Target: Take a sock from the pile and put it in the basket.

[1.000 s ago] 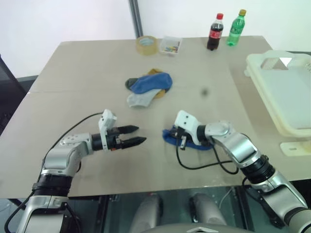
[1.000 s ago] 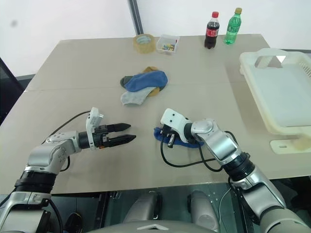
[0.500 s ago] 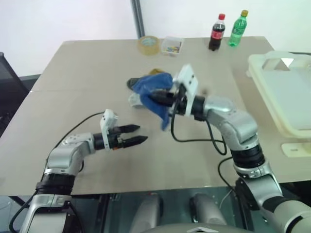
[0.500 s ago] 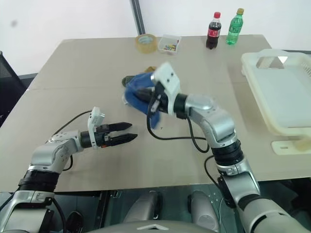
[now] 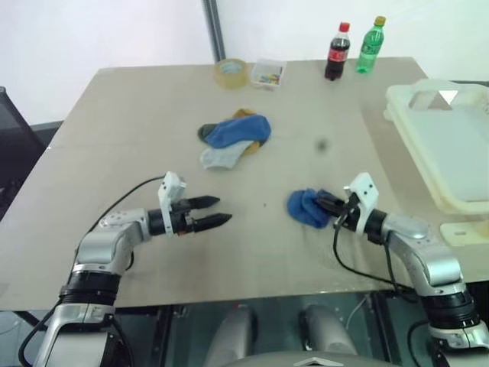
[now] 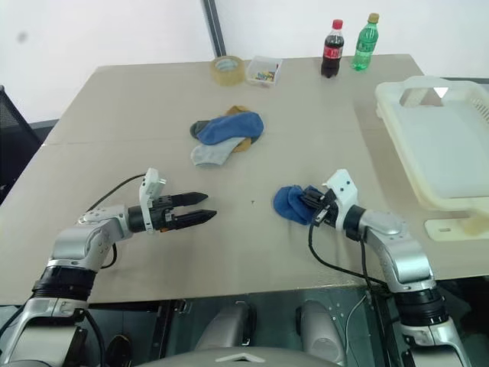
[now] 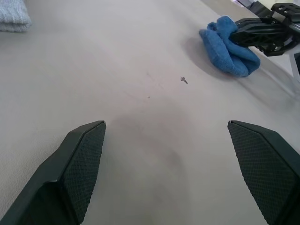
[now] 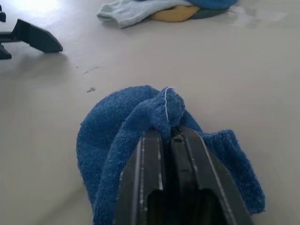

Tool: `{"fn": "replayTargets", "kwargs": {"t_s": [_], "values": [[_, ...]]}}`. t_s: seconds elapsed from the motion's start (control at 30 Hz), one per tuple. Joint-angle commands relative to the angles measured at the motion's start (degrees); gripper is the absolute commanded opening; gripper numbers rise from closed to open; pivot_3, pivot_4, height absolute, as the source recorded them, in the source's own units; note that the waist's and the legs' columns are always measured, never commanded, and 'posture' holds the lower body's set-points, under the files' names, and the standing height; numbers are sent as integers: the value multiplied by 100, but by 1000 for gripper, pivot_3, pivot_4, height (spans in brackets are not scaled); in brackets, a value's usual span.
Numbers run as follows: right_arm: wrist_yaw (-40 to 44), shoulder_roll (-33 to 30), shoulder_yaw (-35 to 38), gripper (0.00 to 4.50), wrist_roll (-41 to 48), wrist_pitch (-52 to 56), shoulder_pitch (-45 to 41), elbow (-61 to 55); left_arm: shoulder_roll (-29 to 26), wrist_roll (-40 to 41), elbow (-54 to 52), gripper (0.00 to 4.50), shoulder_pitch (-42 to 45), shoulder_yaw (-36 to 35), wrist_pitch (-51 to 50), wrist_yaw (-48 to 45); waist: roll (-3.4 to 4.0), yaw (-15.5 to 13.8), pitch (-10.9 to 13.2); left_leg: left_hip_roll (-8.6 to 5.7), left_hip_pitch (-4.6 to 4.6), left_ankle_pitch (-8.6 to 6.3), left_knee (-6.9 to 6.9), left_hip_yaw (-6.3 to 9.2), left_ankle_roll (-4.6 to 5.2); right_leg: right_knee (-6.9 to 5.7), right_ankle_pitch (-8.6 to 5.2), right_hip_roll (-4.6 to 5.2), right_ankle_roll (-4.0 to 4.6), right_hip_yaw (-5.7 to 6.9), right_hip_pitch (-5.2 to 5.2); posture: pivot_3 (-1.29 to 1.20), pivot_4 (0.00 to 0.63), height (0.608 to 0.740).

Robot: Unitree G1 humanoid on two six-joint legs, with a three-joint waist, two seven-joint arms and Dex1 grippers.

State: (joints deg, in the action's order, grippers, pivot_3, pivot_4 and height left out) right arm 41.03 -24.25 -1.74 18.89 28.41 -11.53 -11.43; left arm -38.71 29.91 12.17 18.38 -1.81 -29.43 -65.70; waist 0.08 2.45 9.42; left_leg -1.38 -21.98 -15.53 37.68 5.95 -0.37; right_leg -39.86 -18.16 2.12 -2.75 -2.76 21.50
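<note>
The blue sock (image 8: pixel 140 136) is bunched into a loose lump on the desk (image 5: pixel 137 122), in the near right part of it. It is well apart from the pile (image 5: pixel 233 140), which lies toward the middle of the desk with another blue sock on top of a light grey one and a bit of mustard yellow showing. The right gripper (image 8: pixel 168 136) has its jaws almost together, pinching a fold of the sock's fabric between them; the right wrist view shows the cloth wrapped over the tips. The sock's bulk looks to rest on the desk surface rather than hang free.

The basket (image 5: pixel 458 153) stands at the desk's right edge, further right of the held sock, its inside pale and open to the top.

The left gripper (image 5: pixel 206 223) hovers low over the near left part of the desk, jaws spread wide and holding nothing, pointing toward the sock.

Beyond the pile, at the far edge, stand a tape roll (image 5: pixel 231 72), a small clear box (image 5: pixel 268 73), a cola bottle (image 5: pixel 337 51) and a green bottle (image 5: pixel 370 45).

By the look of it, the carry step is in hand: a sock is separated and gripped but not yet delivered. The next move calls for parting the jaws and leaving it on the desk.
</note>
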Motion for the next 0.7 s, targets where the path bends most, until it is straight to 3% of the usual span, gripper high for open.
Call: {"fn": "replayTargets", "kwargs": {"t_s": [0.03,0.2,0.23,0.37,0.57,0.7], "values": [[-243,44,414,1951,196,-157,-4,-385,21,-215,210,4500,-86,120,-87,42,0,-8,0,0,0,0,0,-1,0,0,0,0,0,-1,0,0,150,740],[-294,-85,758,4329,439,-41,128,-624,63,-246,222,4500,-72,160,-85,31,-1,-32,-1,-2,-3,1,-10,-2,-1,5,1,4,1,-4,4,0,150,740],[-242,-165,826,4464,511,4,172,-700,70,-249,221,4500,-67,162,-87,27,-1,-40,0,-2,-3,1,-13,-2,-1,7,1,4,1,-3,4,0,150,740],[34,-722,1108,4464,861,389,437,-1067,113,-225,172,4500,-17,154,-112,-14,-1,-49,0,-4,-3,1,-15,-5,-1,9,1,8,1,-5,3,0,150,740],[388,-1608,1074,4464,677,334,826,-1250,384,-188,113,4500,347,242,-159,-3,-9,-87,5,-6,-7,2,-15,-6,2,12,0,8,1,-3,3,0,150,740],[-96,-1524,294,4464,129,598,-152,-1407,711,-371,315,4500,767,488,-131,11,-17,-36,10,-6,-6,4,-14,-14,4,9,1,5,0,-11,5,0,150,740]]}}
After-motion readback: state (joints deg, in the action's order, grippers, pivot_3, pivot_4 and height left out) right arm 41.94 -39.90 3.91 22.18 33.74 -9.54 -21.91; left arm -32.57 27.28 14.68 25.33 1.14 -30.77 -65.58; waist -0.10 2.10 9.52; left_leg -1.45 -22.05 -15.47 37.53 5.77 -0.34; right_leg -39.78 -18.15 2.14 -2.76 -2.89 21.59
